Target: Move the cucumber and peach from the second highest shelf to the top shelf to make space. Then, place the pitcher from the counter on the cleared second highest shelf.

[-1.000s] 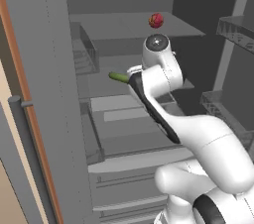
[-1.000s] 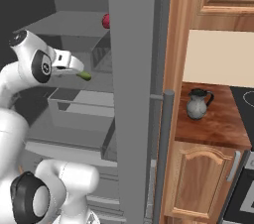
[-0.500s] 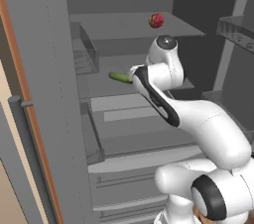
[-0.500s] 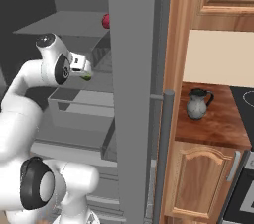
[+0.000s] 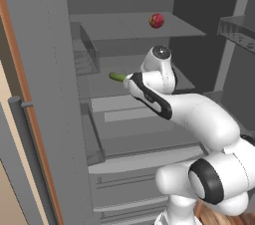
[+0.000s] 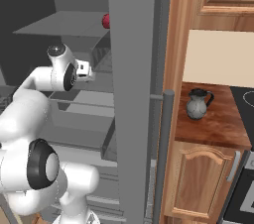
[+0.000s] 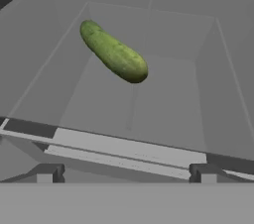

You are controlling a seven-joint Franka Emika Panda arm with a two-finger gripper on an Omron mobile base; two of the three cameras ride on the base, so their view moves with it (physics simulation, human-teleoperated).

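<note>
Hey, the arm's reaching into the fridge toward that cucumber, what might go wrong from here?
1. The cucumber lies slanted across the gripper's line, beyond its fingertips; closing at that angle may roll it away or pinch only one end.
2. The peach sits on the top shelf; a hasty placement of the cucumber could bump this round fruit and send it rolling.
3. The pitcher stands near the counter edge, beside the fridge door.

arm: swung further into fridge | hand: closer to cucumber
</note>
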